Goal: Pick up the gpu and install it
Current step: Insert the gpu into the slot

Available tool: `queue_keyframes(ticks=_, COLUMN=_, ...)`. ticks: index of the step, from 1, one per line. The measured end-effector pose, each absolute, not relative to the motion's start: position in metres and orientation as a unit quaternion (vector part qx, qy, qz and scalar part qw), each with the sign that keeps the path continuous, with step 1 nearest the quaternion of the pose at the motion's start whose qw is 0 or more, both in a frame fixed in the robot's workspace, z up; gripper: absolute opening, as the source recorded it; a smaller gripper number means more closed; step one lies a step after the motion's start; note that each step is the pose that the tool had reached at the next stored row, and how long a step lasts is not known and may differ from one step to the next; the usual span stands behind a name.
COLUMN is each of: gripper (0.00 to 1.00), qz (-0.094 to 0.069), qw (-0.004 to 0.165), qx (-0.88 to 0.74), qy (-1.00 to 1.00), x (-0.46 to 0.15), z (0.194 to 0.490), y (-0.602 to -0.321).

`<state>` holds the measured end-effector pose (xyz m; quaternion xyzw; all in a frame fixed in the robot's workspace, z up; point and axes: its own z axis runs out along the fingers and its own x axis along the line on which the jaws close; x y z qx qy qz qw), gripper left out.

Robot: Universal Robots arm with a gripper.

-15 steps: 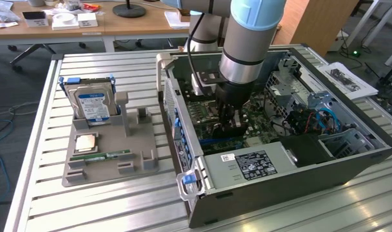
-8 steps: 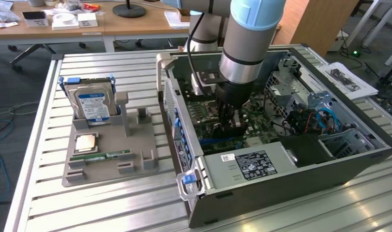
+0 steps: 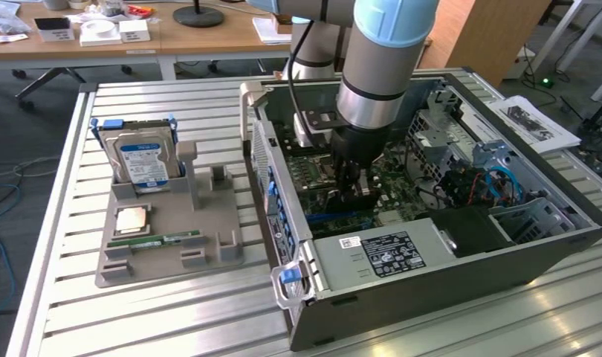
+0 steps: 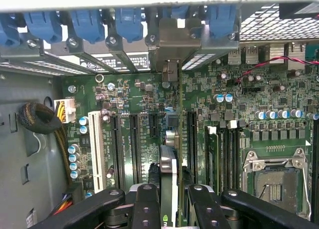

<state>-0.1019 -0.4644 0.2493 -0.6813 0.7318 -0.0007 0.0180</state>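
Nearest: pincer [image 4: 168, 204], clenched on the gpu [image 4: 168, 164], edge-on over motherboard [image 4: 134, 104] slots inside the case [image 3: 460, 297]. Probably light, stiff, fragile; best held squarely by the top edge, never twisted, clear of chips and contacts.

no wording can be read. the hard drive [image 3: 143, 160] beside the computer case [image 3: 460, 277] has a blue-white label, and the power supply [image 3: 353, 262] inside the case a black one, both illegible, like the green mark on the gpu [image 4: 168, 171].
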Motion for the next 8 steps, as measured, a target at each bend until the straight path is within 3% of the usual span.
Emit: queue_keyframes(ticks=8, gripper=0.27, qz=-0.001, qw=0.018, qx=-0.681, qy=0.732, x=-0.1017, z=0.2493, y=-0.4639)
